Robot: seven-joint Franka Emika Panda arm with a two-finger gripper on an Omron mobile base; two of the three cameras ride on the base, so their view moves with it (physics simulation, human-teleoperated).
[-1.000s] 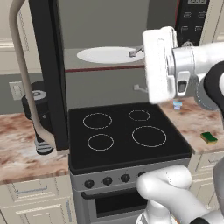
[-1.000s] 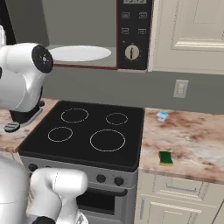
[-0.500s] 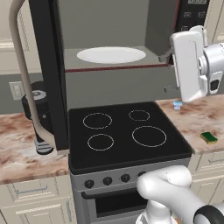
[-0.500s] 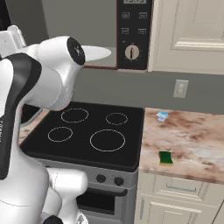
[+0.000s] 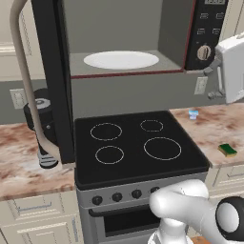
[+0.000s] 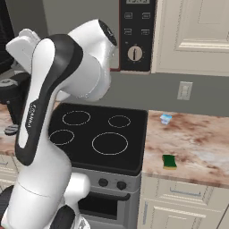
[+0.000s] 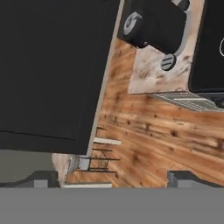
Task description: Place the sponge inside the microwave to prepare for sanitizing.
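sponge (image 5: 228, 150) is located at the right edge of the left base frame, flat on the marbled surface (image 5: 212, 128) beside the stove (image 5: 138, 145). it is judged light, soft and compressible; its long sides should be pinched gently. gripper (image 7: 111, 179) jaws are held wide apart, empty. the microwave (image 5: 121, 59) is open.

I see a black stove (image 5: 138, 145) set between marbled table (image 6: 197, 143) sections; a small bluish glass (image 5: 193, 114) stands right of it.
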